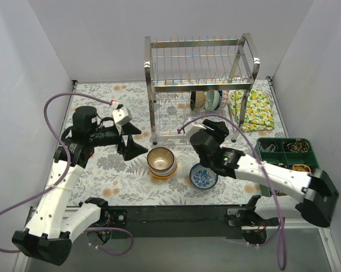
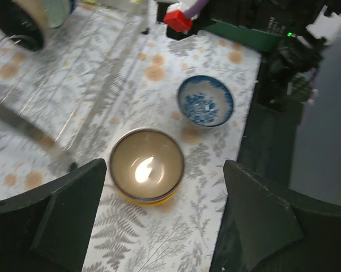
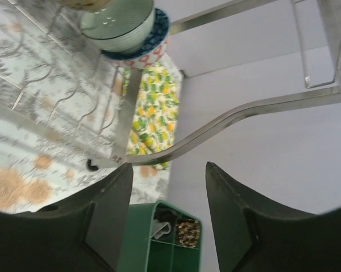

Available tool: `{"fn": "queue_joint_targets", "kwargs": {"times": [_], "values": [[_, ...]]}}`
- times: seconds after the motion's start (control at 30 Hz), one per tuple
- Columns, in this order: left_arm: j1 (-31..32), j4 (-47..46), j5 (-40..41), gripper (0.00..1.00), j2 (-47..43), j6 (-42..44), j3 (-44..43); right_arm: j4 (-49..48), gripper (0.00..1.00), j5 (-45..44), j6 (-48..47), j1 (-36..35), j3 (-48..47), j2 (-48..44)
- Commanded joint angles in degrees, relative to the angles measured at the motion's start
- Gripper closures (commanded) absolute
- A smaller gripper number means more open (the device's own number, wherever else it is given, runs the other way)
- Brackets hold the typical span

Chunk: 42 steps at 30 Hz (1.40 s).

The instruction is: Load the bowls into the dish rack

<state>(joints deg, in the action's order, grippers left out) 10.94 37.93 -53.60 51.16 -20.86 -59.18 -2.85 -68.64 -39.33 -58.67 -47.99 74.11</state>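
— Floral tablecloth (image 1: 102, 170) overhead; where are the bowls?
— Brown bowl (image 2: 146, 164) sits below the left gripper (image 2: 165, 170) (spread, empty), with the blue-patterned bowl (image 2: 205, 100) beside it, before the dish rack (image 1: 199, 85).
— Right gripper (image 3: 169, 170)?
— Agape, empty; its wrist view shows the racked bowls (image 3: 128, 25) closely.

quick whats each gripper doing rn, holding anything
Left gripper: open, holding nothing, pointed at the brown bowl.
Right gripper: open, holding nothing, next to the dish rack.
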Motion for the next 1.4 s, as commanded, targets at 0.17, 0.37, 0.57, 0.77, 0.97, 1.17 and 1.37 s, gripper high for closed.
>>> {"fn": "queue_joint_targets", "kwargs": {"times": [0.17, 0.37, 0.57, 0.77, 0.97, 1.17, 1.37], "values": [[16.19, 18.92, 6.48, 0.14, 17.03, 7.23, -25.42, 43.18, 0.01, 27.73, 15.26, 6.28, -9.57, -24.24], [40.0, 23.24, 22.29, 0.15, 30.3, 13.03, -34.16, 47.06, 0.01, 30.5, 17.35, 17.33, -17.4, -31.82], [60.5, 12.27, 43.1, 0.17, 38.49, 7.52, -29.26, 48.2, 0.01, 28.57, 19.82, 28.96, -21.43, -36.22], [65.7, 1.45, 50.27, 0.3, 42.88, 4.16, -21.42, 50.66, 0.01, 28.47, 20.08, 36.96, -24.08, -37.63], [65.7, -1.63, 52.2, 0.34, 49.3, 3.11, -23.08, 52.51, 0.02, 30.93, 21.93, 42.5, -22.24, -40.35], [65.61, -2.33, 50.61, 0.43, 56.06, 6.71, -24.23, 53.57, 0.02, 31.9, 22.98, 44.35, -22.85, -40.44], [65.61, -3.39, 50.62, 0.56, 61.33, 6.36, -29.15, 53.57, 0.03, 32.6, 23.51, 44.88, -22.5, -40.18]]}}
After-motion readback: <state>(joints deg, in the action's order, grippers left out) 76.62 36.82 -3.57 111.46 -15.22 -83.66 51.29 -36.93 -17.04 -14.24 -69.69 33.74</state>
